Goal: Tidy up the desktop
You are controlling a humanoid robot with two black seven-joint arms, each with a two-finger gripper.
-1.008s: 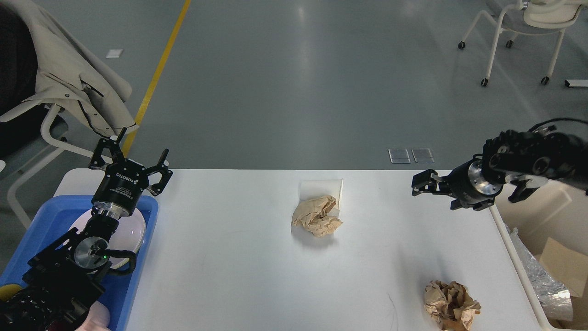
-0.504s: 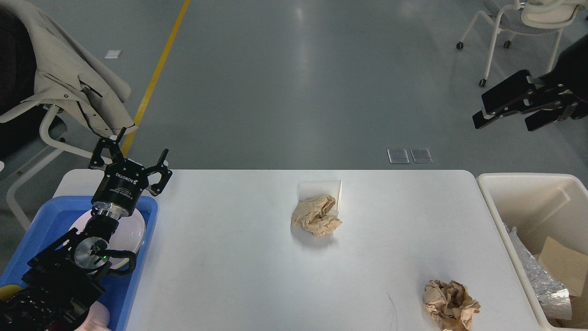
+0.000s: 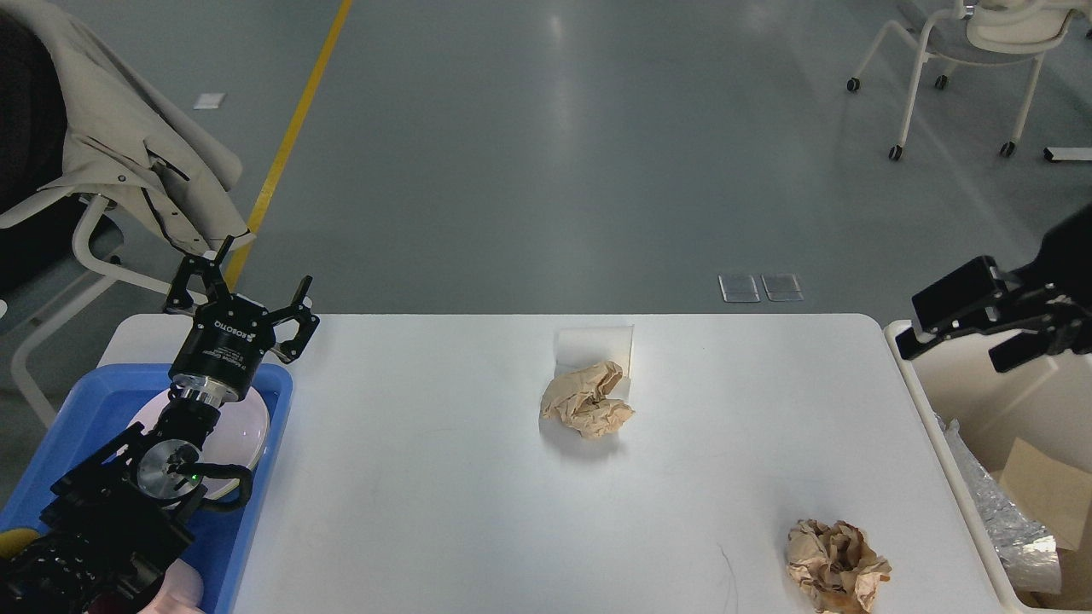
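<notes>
Head view has the white tabletop [image 3: 426,495] with two paper wads [image 3: 589,399] [image 3: 838,564] left, left gripper [image 3: 241,294] spread empty above the blue tray [image 3: 81,405], right gripper [image 3: 955,328] empty and open over the bin [image 3: 981,401], so next it probably grabs a wad.

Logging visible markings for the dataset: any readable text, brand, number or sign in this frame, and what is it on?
"ROBOTIQ", white letters running along the black body of the left gripper.
A smaller line of print beside that name on the same body: too small to read.
Nothing readable on the desktop, the two crumpled paper balls, the blue tray, the bin or the right gripper.
</notes>
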